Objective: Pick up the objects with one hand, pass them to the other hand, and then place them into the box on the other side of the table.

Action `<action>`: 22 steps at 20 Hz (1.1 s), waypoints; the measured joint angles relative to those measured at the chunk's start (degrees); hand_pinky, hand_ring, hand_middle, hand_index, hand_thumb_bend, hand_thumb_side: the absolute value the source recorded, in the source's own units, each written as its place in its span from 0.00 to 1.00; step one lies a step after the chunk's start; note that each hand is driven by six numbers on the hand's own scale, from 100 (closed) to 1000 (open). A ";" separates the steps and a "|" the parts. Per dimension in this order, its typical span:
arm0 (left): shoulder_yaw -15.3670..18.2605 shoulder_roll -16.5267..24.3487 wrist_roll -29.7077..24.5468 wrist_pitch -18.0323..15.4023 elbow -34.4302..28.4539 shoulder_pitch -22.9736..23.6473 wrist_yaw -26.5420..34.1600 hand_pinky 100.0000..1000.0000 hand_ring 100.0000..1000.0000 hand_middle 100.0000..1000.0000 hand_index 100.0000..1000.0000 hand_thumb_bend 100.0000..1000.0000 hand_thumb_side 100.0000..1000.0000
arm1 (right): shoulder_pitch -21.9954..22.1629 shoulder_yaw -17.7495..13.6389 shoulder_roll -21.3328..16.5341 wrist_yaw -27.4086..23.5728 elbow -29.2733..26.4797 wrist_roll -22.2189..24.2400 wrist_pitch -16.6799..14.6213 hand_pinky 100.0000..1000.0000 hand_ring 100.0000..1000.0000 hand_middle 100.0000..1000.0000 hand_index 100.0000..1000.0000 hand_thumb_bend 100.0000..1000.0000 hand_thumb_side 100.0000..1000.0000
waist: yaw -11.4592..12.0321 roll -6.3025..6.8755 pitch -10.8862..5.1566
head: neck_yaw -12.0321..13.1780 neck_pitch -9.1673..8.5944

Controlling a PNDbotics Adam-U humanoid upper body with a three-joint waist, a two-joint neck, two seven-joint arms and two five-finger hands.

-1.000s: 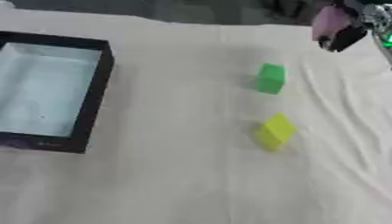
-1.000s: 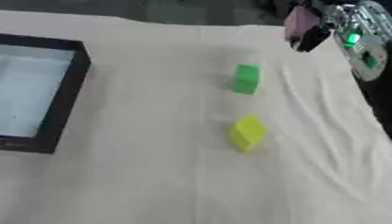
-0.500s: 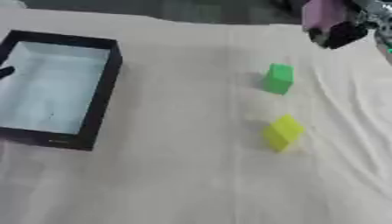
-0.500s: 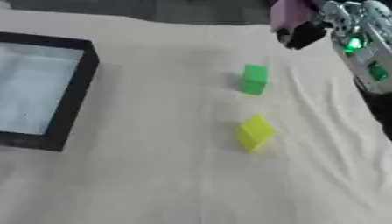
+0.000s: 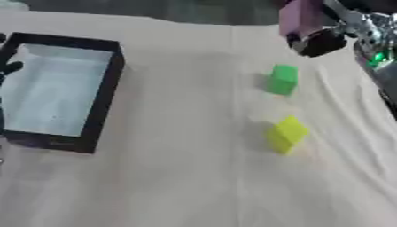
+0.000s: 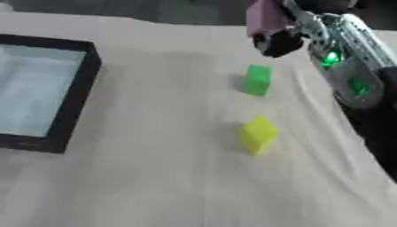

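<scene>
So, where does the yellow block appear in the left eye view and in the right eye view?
Left eye view: the yellow block lies right of centre, a little below the middle.
Right eye view: it lies nearer the centre, a little below the middle.
Shared landmark: in both views the green block stands just above it, apart from it, on the cloth.

The work surface is covered by a cream-coloured cloth (image 5: pixel 178 177), which fills nearly the whole of both eye views. Shallow creases are seen in the cloth (image 6: pixel 310 115) toward the right side, running roughly from far to near. Beyond the far edge of the cloth a dark, blurred strip (image 5: pixel 155 11) is shown; nothing in it can be made out. The light is soft and even.
</scene>
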 measured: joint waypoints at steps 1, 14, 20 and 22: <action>-0.08 0.00 -0.04 0.08 -0.14 0.00 0.00 0.72 0.73 0.73 0.85 0.19 0.65 | 0.18 0.14 0.37 -0.32 -0.24 -0.34 0.01 0.81 0.67 0.54 0.49 0.00 0.00 | 0.00 0.00 0.00 | 0.00 -0.20; -0.72 0.02 -0.29 0.81 -0.58 0.00 0.16 0.72 0.73 0.73 0.85 0.19 0.65 | 1.71 1.87 5.14 -3.84 -5.44 -5.07 -0.35 0.81 0.66 0.53 0.47 0.00 0.00 | 0.20 0.31 -0.04 | 1.11 -1.88; -2.71 1.01 -1.60 3.30 -1.27 -0.44 0.04 0.72 0.73 0.73 0.84 0.20 0.64 | 2.14 3.29 7.10 -2.56 -5.69 -5.56 -0.97 0.81 0.66 0.53 0.48 0.00 0.00 | 0.45 0.38 -0.49 | 1.28 -1.43; -3.06 1.02 -1.86 4.14 -1.62 -0.45 -0.14 0.72 0.73 0.73 0.84 0.20 0.64 | 2.14 3.45 7.44 -1.84 -5.69 -5.52 -1.18 0.81 0.66 0.53 0.48 0.00 0.00 | 0.45 0.39 -0.52 | 1.28 -1.20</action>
